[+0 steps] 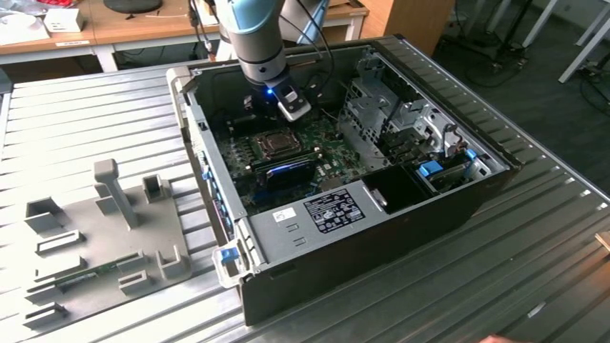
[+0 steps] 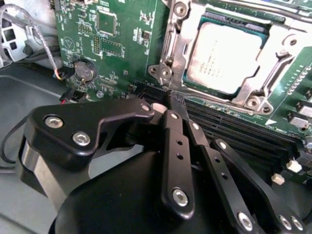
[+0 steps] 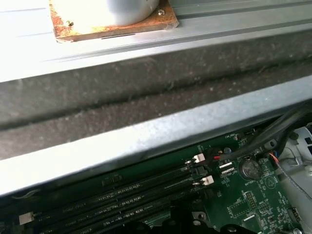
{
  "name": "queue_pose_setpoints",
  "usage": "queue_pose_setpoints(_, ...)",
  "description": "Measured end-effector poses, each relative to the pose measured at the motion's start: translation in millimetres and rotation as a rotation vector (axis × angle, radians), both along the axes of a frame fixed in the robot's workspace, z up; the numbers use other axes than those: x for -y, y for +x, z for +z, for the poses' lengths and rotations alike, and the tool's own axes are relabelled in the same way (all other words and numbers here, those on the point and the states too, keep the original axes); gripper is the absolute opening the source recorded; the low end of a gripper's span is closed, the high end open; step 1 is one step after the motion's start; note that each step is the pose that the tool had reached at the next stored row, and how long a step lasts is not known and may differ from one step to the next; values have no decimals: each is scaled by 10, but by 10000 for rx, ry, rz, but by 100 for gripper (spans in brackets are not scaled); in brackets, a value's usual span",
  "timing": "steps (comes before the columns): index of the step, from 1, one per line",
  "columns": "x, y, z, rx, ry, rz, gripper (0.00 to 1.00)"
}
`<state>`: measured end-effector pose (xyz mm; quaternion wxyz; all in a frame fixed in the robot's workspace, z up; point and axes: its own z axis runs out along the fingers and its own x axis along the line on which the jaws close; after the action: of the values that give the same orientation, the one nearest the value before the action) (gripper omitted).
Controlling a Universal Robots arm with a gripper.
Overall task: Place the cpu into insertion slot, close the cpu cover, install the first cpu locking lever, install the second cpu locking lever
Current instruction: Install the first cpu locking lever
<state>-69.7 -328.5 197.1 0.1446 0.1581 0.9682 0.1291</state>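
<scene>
In the second wrist view the cpu [image 2: 222,56] lies flat in the insertion slot [image 2: 195,85], its silvery-tan top showing through the window of the cpu cover [image 2: 176,41]. The cover lies down over it. I cannot tell how the locking levers stand. My gripper [image 2: 173,101] hangs just off a corner of the slot, over the edge of the black memory slots [image 2: 234,131], with its fingers together and nothing between them. In the exterior view the gripper [image 1: 291,111] is inside the open computer case, just beyond the slot [image 1: 276,145] on the green board [image 1: 329,153].
Metal case walls [image 1: 458,207] ring the board, and a drive cage [image 1: 381,107] stands on the exterior view's right. A coin battery [image 2: 84,71] and thin cables [image 2: 29,29] lie near the gripper. A grey fixture plate [image 1: 105,236] lies on the ribbed table at the exterior view's left.
</scene>
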Motion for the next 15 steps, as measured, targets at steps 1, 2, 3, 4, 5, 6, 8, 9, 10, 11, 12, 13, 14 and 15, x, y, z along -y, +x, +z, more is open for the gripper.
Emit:
queue_pose_setpoints(1, 0, 0, 0, 0, 0, 0, 11)
queue_pose_setpoints(2, 0, 0, 0, 0, -2, 0, 11)
queue_pose_setpoints(3, 0, 0, 0, 0, -3, 0, 11)
queue_pose_setpoints(4, 0, 0, 0, -1, -5, 0, 11)
queue_pose_setpoints(5, 0, 0, 0, -1, -6, 0, 11)
queue_pose_setpoints(6, 0, 0, 1, -1, -8, 0, 11)
queue_pose_setpoints(8, 0, 0, 1, -1, -9, 0, 11)
queue_pose_setpoints(9, 0, 0, 0, -1, -8, 0, 11)
queue_pose_setpoints(10, 0, 0, 0, -1, -8, 0, 11)
queue_pose_setpoints(11, 0, 0, 0, -10, -8, 0, 11)
queue_pose_setpoints(12, -1, 0, 1, -121, -9, -1, 11)
queue_pose_setpoints(13, 0, 0, 1, -310, -10, -1, 11)
queue_pose_setpoints(14, 0, 0, 1, -490, -9, -1, 11)
queue_pose_setpoints(15, 0, 0, 0, -669, -9, 0, 11)
